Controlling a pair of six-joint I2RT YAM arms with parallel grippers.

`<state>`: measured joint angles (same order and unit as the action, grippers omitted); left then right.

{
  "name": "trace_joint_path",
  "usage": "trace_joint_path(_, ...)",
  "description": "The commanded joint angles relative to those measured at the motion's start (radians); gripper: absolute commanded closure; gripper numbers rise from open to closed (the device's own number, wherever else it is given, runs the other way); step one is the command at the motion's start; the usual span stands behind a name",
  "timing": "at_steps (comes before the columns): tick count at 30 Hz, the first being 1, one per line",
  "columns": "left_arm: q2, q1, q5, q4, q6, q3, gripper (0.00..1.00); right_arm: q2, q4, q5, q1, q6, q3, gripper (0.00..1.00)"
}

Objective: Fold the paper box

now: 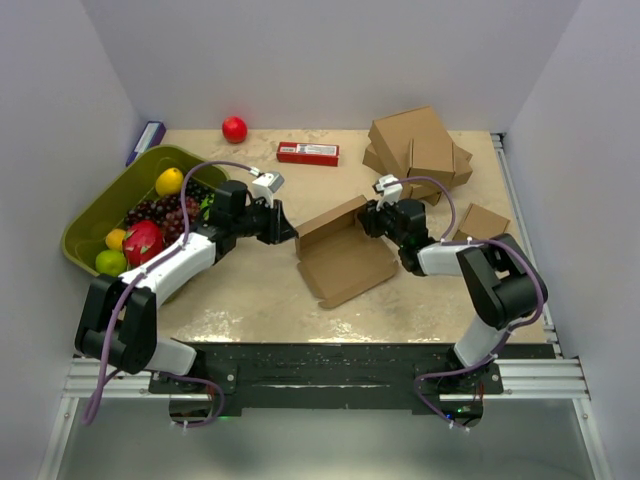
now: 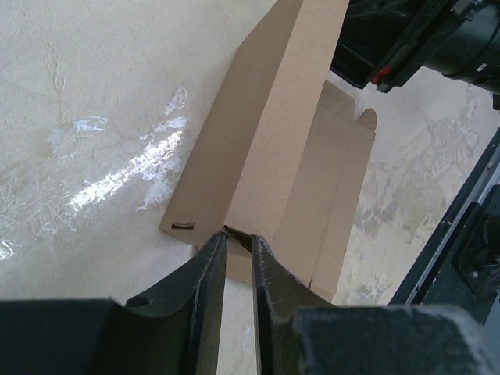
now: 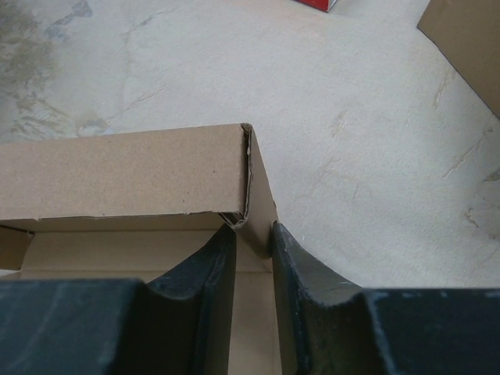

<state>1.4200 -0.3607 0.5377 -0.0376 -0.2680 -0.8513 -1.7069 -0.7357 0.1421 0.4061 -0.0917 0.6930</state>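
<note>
A red carton (image 1: pixel 307 153) lay on the table (image 1: pixel 250 290). Left of it sat a red ball (image 1: pixel 234 129) and a green fruit bin (image 1: pixel 105 205); right of it, stacked cardboard boxes (image 1: pixel 418 145).

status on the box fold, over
Left gripper shut on brown corrugated cardboard mailer box, left corner. Right gripper shut on its right wall. Rear panel raised, box open. Nothing inside it.

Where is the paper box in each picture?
Top external: paper box lies mid-table, between both arms.
Left wrist: paper box fills the centre, beyond the left gripper.
Right wrist: paper box is at left, by the right gripper.
Shared landmark: its raised flap, upright in all three.
</note>
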Motion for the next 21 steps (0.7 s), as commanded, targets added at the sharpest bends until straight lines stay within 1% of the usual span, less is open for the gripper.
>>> trace_joint_path(1,0.030,-0.006,-0.010,-0.076,0.046,-0.005,0.77,-0.003,-0.048,0.037,0.007,0.014,0.051,0.77)
trace_joint_path(3,0.030,-0.006,-0.010,-0.076,0.046,-0.006,0.77,-0.007,-0.048,0.042,0.008,0.010,0.053,0.85)
trace_joint_path(5,0.030,-0.006,-0.010,-0.076,0.046,-0.005,0.77,-0.007,-0.048,0.043,0.007,0.007,0.053,0.90)
trace_joint_path(7,0.030,-0.006,-0.010,-0.076,0.046,-0.005,0.77,-0.007,-0.047,0.045,0.007,0.006,0.053,0.91)
trace_joint_path(11,0.033,-0.006,-0.008,-0.076,0.046,-0.006,0.77,-0.007,-0.039,0.037,0.013,0.001,0.054,0.97)
trace_joint_path(15,0.034,-0.006,-0.005,-0.074,0.046,-0.006,0.77,-0.003,-0.011,-0.041,0.051,0.018,0.056,1.00)
trace_joint_path(18,0.033,-0.006,-0.005,-0.071,0.046,-0.006,0.77,-0.010,0.005,-0.139,0.092,0.027,0.063,1.00)
trace_joint_path(19,0.034,-0.006,-0.005,-0.071,0.046,-0.006,0.77,-0.010,0.002,-0.195,0.102,0.027,0.057,1.00)
trace_joint_path(21,0.031,-0.006,-0.002,-0.070,0.046,-0.005,0.77,-0.011,0.001,-0.245,0.131,0.024,0.053,1.00)
